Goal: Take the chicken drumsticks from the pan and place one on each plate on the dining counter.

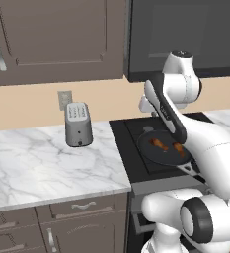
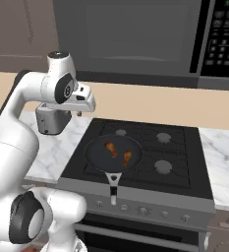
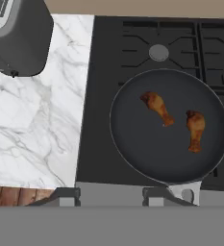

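Note:
Two orange-brown chicken drumsticks (image 3: 157,108) (image 3: 195,129) lie side by side, apart, in the round dark pan (image 3: 137,139) on the stove's front left burner. The pan (image 2: 97,153) points its short handle toward the stove front. Both drumsticks (image 2: 110,147) (image 2: 127,158) also show from the right base, and the pan (image 1: 153,154) with both drumsticks (image 1: 160,144) from the left base. My gripper (image 3: 111,196) hangs well above the pan's left edge and looks down on it. Its fingers stand apart with nothing between them: open. The plates and the dining counter are out of view.
A grey toaster (image 1: 78,124) stands on the marble counter (image 1: 37,163) left of the black stove (image 2: 160,147). A microwave (image 2: 135,39) hangs above the stove, with brown cabinets (image 1: 57,34) beside it. My own arm (image 1: 205,143) crosses in front of the pan's right side.

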You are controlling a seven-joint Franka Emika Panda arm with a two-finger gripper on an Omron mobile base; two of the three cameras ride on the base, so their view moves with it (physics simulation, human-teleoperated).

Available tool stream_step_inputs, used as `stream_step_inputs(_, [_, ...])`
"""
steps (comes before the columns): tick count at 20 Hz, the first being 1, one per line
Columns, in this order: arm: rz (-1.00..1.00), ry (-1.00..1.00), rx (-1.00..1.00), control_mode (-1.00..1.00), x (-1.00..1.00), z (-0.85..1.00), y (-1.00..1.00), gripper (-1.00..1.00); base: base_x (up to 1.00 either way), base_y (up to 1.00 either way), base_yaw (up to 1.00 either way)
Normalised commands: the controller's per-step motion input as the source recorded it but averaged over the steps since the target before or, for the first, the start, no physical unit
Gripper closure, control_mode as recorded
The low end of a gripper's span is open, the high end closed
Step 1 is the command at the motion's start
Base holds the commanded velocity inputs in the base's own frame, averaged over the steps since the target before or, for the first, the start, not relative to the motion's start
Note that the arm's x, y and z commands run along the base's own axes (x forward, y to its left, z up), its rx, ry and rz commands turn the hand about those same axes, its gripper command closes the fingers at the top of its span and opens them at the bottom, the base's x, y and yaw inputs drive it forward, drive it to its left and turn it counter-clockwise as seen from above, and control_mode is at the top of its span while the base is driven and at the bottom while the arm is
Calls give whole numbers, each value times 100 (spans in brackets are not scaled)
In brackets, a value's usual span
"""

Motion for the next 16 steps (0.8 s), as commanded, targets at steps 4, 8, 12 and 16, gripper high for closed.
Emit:
stream_step_inputs(4, [0,-2,1,-100,-13,-3,-11,-100,0,0,0])
stream_step_inputs(8, [16,-13,17,-100,-25,-7,-57,-100,0,0,0])
stream_step_inputs(12, [16,-12,12,-100,-25,-23,-76,-100,0,0,0])
stream_step_inputs(16, [16,-15,11,-100,-28,-39,-72,-100,0,0,0])
